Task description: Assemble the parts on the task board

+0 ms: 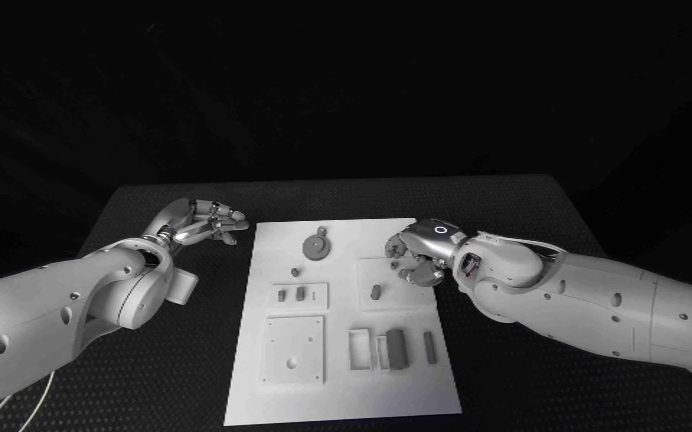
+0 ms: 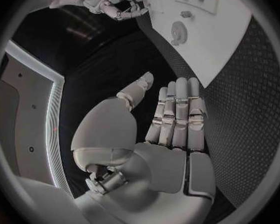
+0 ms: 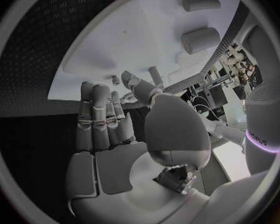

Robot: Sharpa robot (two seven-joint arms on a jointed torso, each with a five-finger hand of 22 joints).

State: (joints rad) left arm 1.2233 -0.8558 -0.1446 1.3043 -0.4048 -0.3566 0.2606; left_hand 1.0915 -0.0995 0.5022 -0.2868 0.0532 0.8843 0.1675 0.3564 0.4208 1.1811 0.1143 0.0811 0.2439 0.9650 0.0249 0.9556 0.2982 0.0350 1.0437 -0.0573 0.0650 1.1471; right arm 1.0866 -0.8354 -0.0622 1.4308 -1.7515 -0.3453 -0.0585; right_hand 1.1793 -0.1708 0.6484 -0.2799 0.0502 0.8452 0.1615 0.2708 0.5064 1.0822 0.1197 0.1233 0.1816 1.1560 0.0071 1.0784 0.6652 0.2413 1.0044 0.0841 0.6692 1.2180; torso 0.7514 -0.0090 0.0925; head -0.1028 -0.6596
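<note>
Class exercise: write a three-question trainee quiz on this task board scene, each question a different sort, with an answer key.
1. True or false: the left hand rests on the task board.
2. Which hand is over the board? A left, B right.
3. Fill in: the round part lies near the board's ___ edge.

Key: 1 false, it is beside the board, over the black table. 2 B, the right hand. 3 far.
</note>
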